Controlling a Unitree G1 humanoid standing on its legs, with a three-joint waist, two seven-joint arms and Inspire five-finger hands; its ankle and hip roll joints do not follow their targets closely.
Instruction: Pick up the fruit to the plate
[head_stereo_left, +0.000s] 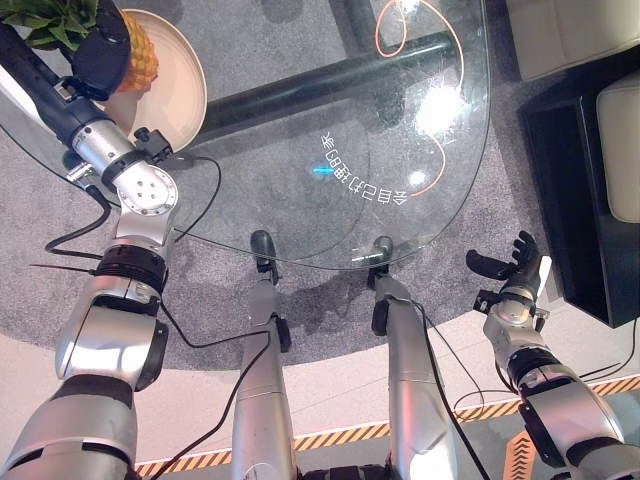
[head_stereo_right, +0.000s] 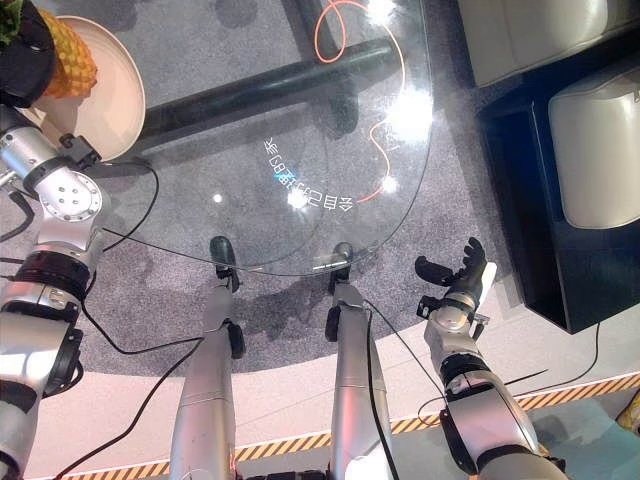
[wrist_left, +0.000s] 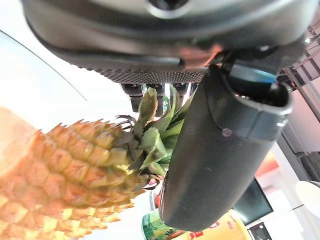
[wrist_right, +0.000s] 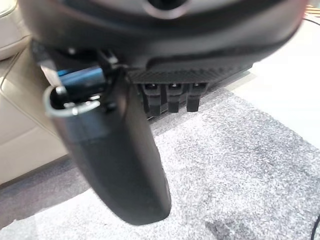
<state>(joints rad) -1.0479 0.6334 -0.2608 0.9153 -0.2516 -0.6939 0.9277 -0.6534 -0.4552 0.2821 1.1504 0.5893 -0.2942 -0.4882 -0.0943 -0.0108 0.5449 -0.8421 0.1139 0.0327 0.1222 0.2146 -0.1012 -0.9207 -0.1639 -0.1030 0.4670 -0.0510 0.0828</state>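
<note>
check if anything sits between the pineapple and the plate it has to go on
Nothing visible does. The pineapple is by the left hand, already on the cream plate at the glass table's far left. In the wrist view the thumb lies alongside its leafy crown. The right hand is off the table, open.

Left hand covers the join between the pineapple body and crown; fingers hidden behind the leaves in the left wrist view, so its grip can't be read. Pineapple cut off by the top edge in both eye views, and by the side and bottom edges in the wrist view. Plate at the glass table's far left corner is partly under the fruit and arm, its far rim cut off. Can behind the thumb is mostly hidden, cut by the frame edge. Orange cable runs out of the top edge.
</note>
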